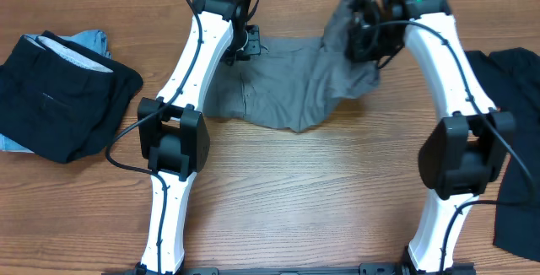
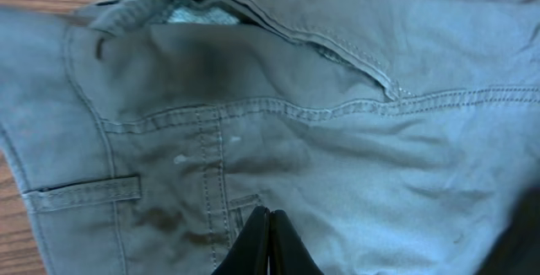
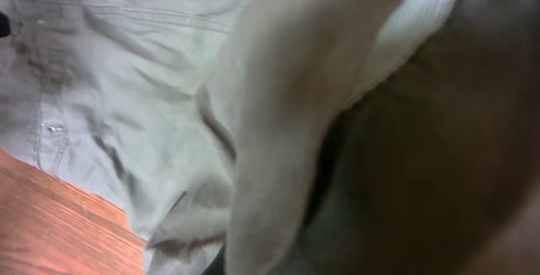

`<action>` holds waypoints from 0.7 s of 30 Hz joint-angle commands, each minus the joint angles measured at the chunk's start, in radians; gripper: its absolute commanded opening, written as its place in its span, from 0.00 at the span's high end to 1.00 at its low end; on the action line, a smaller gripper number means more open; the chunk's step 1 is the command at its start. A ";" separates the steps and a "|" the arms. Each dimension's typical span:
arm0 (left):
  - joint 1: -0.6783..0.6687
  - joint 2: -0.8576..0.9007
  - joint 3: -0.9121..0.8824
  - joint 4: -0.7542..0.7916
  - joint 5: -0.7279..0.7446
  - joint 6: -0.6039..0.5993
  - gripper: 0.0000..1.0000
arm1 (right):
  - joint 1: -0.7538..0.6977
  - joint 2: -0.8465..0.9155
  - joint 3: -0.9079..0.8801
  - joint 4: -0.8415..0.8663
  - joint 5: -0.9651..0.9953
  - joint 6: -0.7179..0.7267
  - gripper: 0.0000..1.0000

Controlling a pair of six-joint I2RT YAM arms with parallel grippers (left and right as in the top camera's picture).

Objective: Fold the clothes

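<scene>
A medium-grey wrinkled garment (image 1: pixel 287 89) lies spread at the back middle of the wooden table. In the left wrist view its seams, belt loop and waistband (image 2: pixel 337 140) fill the frame. My left gripper (image 1: pixel 247 45) is at its left edge. There the jaws (image 2: pixel 270 213) are pressed together just over a seam, with no fabric visible between them. My right gripper (image 1: pixel 364 35) holds the garment's right end, which is lifted off the table in a bunch. In the right wrist view that grey fabric (image 3: pixel 126 72) drapes over the lens and hides the fingers.
A stack of black clothes (image 1: pixel 67 98) lies at the left edge, with a light-blue piece (image 1: pixel 89 39) showing beneath. Another black garment (image 1: pixel 519 140) lies at the right edge. Both arms reach from the near edge to the back.
</scene>
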 commanded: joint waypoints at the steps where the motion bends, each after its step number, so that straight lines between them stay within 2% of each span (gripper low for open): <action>1: 0.010 -0.028 0.000 0.014 0.002 0.019 0.96 | -0.125 -0.108 0.022 -0.022 0.003 -0.051 0.96; 5: 0.008 -0.028 0.000 0.016 0.010 0.019 0.96 | -0.225 -0.119 0.022 -0.056 0.002 -0.101 0.96; 10: -0.001 -0.028 0.001 0.040 0.035 0.019 0.96 | -0.264 -0.118 0.022 -0.074 -0.008 -0.163 0.96; 14: -0.001 -0.028 0.006 0.066 0.109 0.018 0.96 | -0.240 -0.118 0.022 -0.082 -0.005 -0.231 0.96; 21: 0.011 -0.028 0.060 0.066 0.108 0.027 0.96 | -0.112 -0.118 0.022 -0.082 0.016 -0.339 0.96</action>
